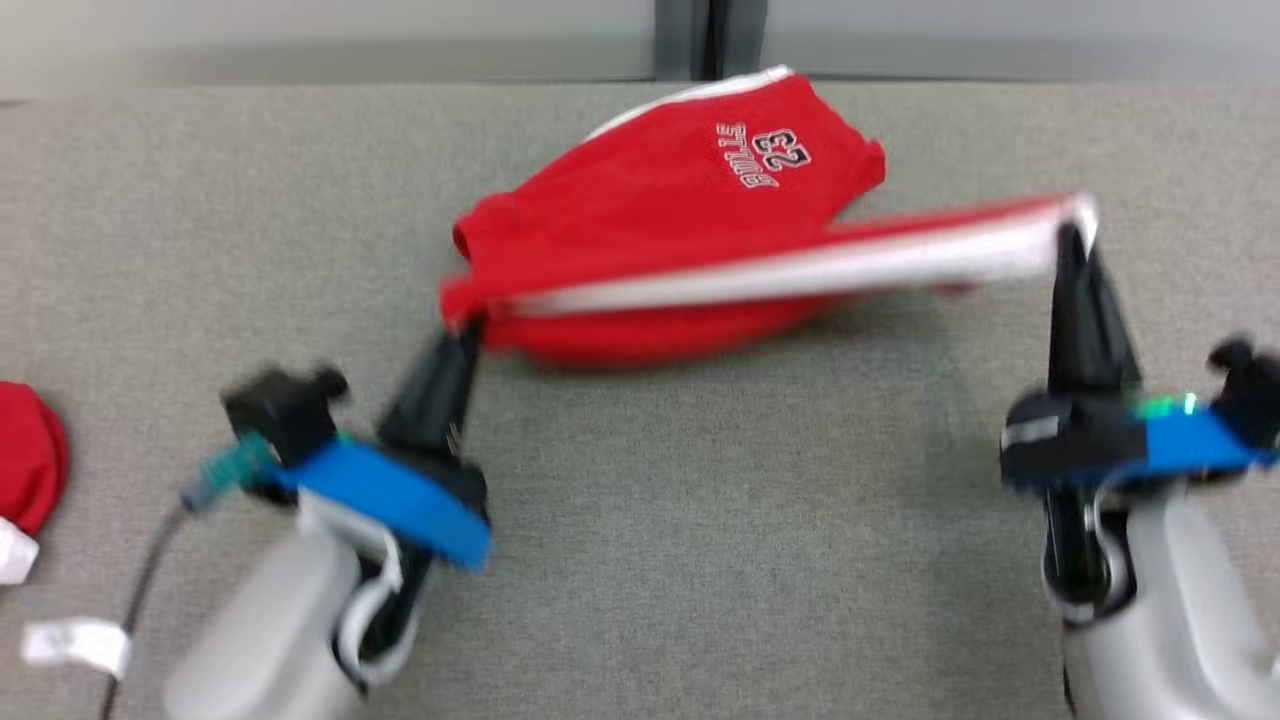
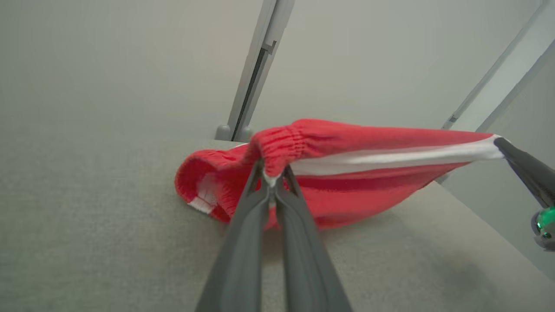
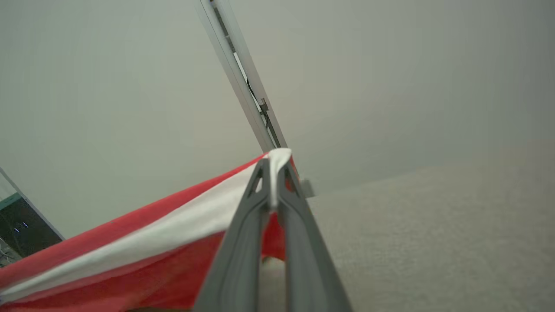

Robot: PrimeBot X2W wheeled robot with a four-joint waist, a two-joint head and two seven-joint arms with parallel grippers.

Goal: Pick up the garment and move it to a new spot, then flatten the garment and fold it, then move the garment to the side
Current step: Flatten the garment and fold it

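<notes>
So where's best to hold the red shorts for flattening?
By the ends of the white side stripe, from the near side: left gripper on the elastic waistband, right gripper on the hem, as now. The stripe stretches taut between them.

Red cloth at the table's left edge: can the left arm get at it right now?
Probably not yet. The left pincer is shut on the shorts, stretched across to the right pincer. The table toward the red cloth looks free, but it must let go first.
</notes>
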